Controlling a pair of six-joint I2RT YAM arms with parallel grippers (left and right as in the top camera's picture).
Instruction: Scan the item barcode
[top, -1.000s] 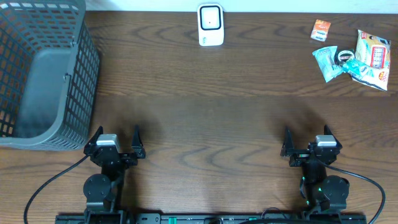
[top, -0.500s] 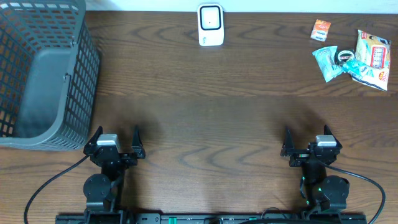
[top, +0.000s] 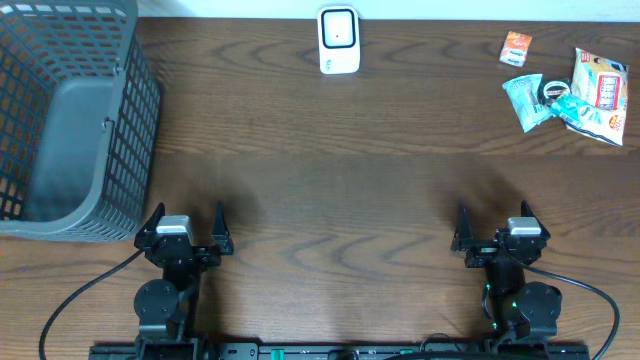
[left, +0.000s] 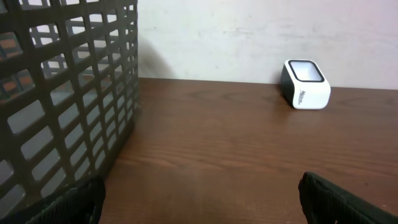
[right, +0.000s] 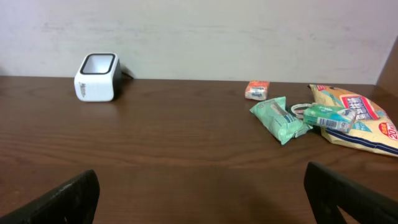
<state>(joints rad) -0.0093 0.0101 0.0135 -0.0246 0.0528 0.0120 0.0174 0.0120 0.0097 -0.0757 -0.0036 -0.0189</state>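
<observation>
**Overhead.** Your two arms sit folded at the near edge of the desk (top: 330, 170), one on each side and well apart, both pointing toward the far edge. The left fingers (top: 222, 232) are spread wide with nothing between them. The right fingers (top: 460, 230) are spread just as wide and likewise hold nothing. The scanner (top: 339, 40) stands at the far edge near the middle, its window facing up. The goods for scanning lie in the far right corner: a small orange packet (top: 516, 47) apart from the others, then a green packet (top: 524, 98), a teal pack (top: 565, 105) and a yellow bag (top: 600, 85) bunched together and touching. A grey basket (top: 60, 120) fills the far left, just beyond the left arm.

**Left wrist.** This camera looks level and low along the desk. The left fingers (left: 68, 205) show only as dark tips in the bottom corners, far apart, with bare wood between them. The basket (left: 68, 93) wall rises close on the left. The scanner (left: 306, 83) stands right of centre by the wall.

**Right wrist.** The aim is again level and low. The right fingers (right: 62, 199) frame the bottom corners, parted and empty. The scanner (right: 97, 77) is far off to the left. The orange packet (right: 257, 90) lies near the wall, with the green packet (right: 280, 118), the teal pack (right: 323, 117) and the yellow bag (right: 357, 121) to the right, all well clear of your fingers.
</observation>
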